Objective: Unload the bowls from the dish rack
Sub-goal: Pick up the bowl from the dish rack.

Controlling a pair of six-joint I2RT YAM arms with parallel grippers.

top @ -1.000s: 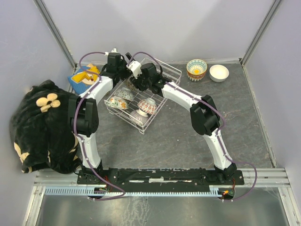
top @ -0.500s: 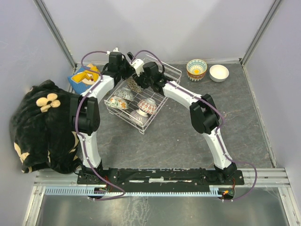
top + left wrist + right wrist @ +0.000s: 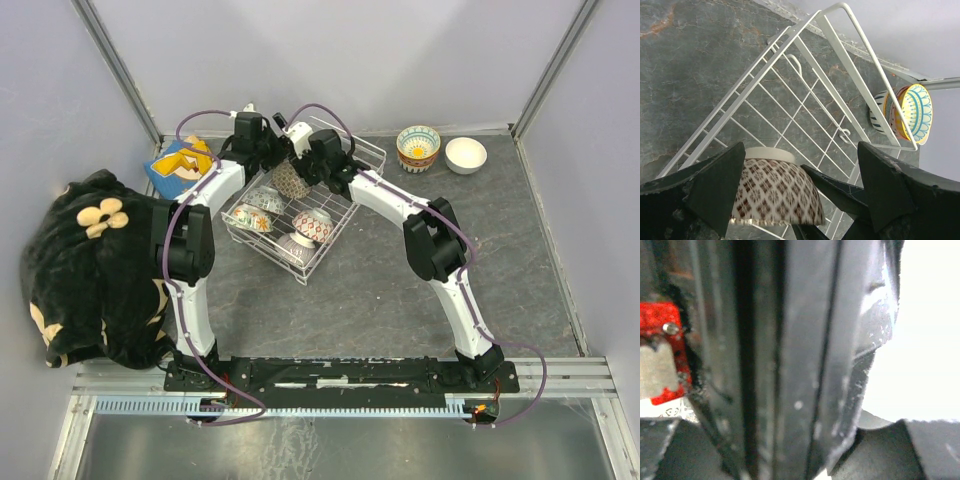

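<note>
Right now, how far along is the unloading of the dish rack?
Done: at least three bowls, a stack of colourful ones and a white one, stand on the table to the right of the dish rack. In hand: a brown-patterned bowl sits between the wide-open left fingers, with the right fingers at it. A firm grip is not clear. Left: at least four bowls in the rack, such as the red-patterned one.
</note>
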